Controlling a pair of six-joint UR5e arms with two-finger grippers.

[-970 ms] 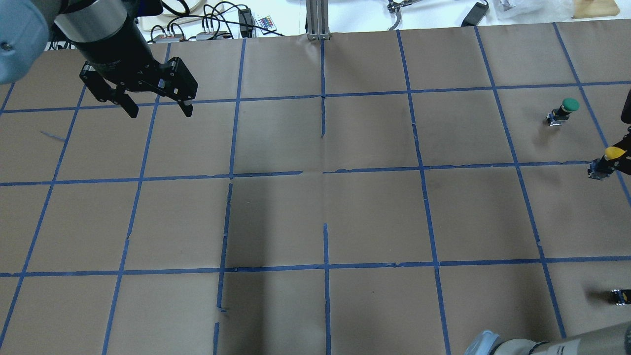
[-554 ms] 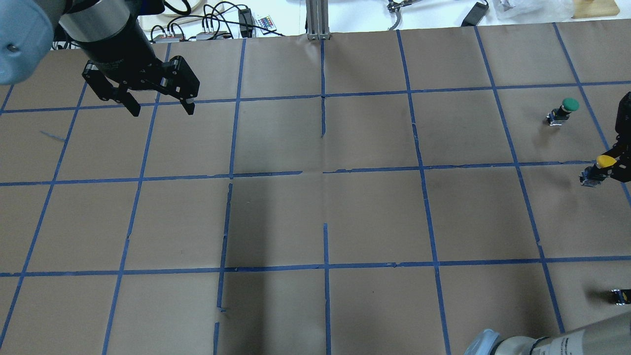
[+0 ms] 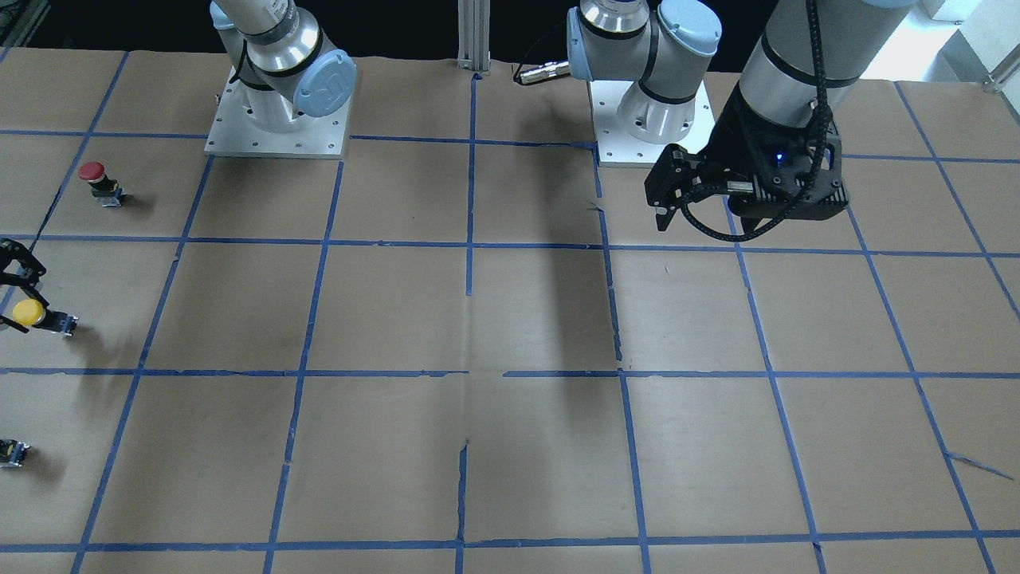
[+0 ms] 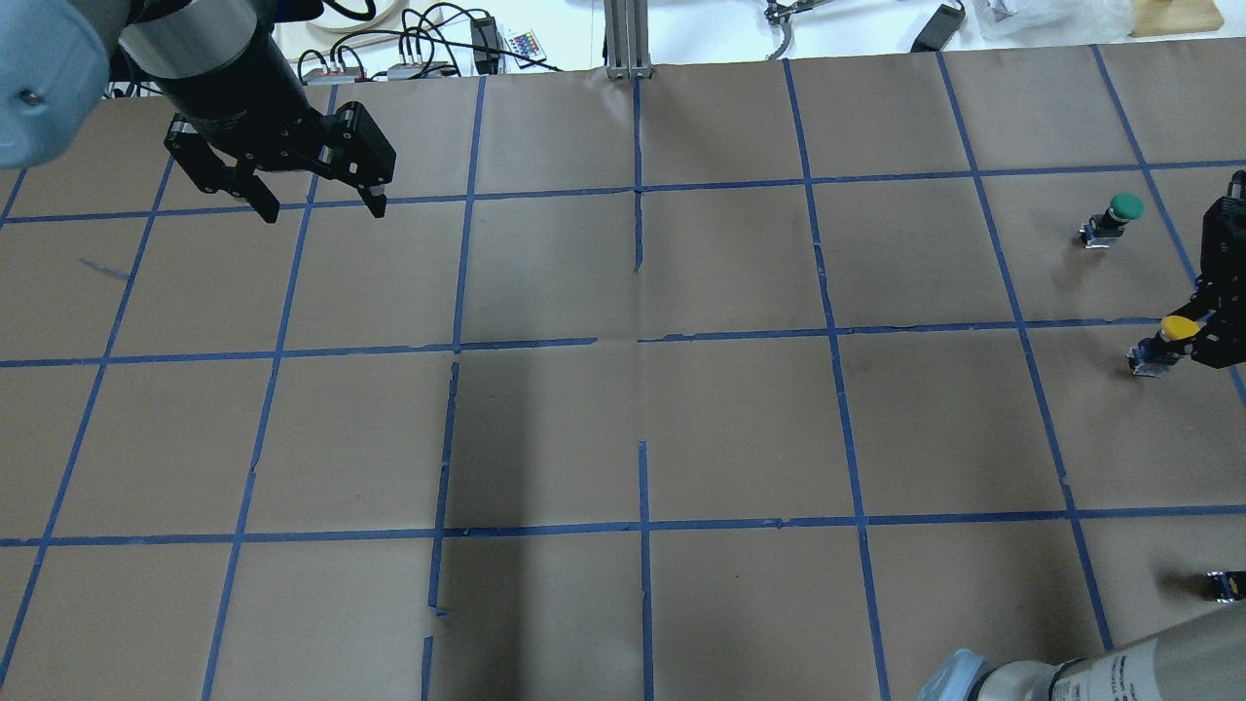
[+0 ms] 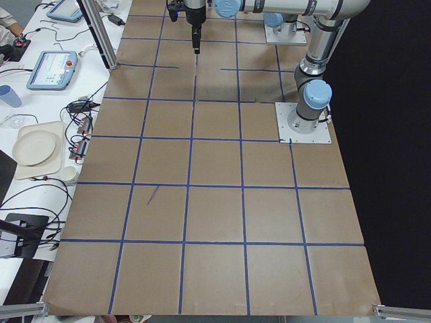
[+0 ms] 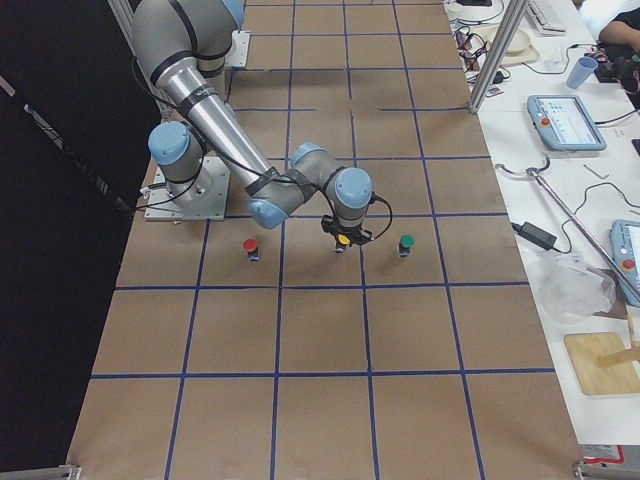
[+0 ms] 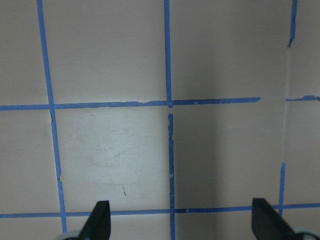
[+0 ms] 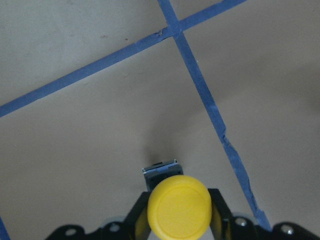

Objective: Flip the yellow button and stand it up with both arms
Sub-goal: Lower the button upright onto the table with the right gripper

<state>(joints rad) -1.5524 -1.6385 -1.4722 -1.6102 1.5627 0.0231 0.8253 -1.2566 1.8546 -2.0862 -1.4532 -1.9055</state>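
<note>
The yellow button [image 4: 1178, 328] is held at the table's right edge, cap up and its black body [image 4: 1147, 362] slanting down toward the paper. My right gripper [image 4: 1190, 336] is shut on it just below the cap. The wrist view shows the yellow cap [image 8: 180, 212] between the two black fingers [image 8: 140, 215]. It also shows in the front view [image 3: 28, 312] and the right side view [image 6: 343, 240]. I cannot tell whether its body touches the table. My left gripper [image 4: 319, 209] is open and empty, high over the far left of the table, with its fingertips [image 7: 100, 220] wide apart.
A green-capped button [image 4: 1119, 216] stands beyond the yellow one. A red-capped button [image 3: 96, 179] stands on the robot's side of it. The brown paper table cover [image 4: 633, 409] carries a blue tape grid. Cables and devices [image 4: 419, 49] lie past the far edge.
My right gripper has lowered the yellow button toward the table. My left gripper has shifted slightly away and stays open.
</note>
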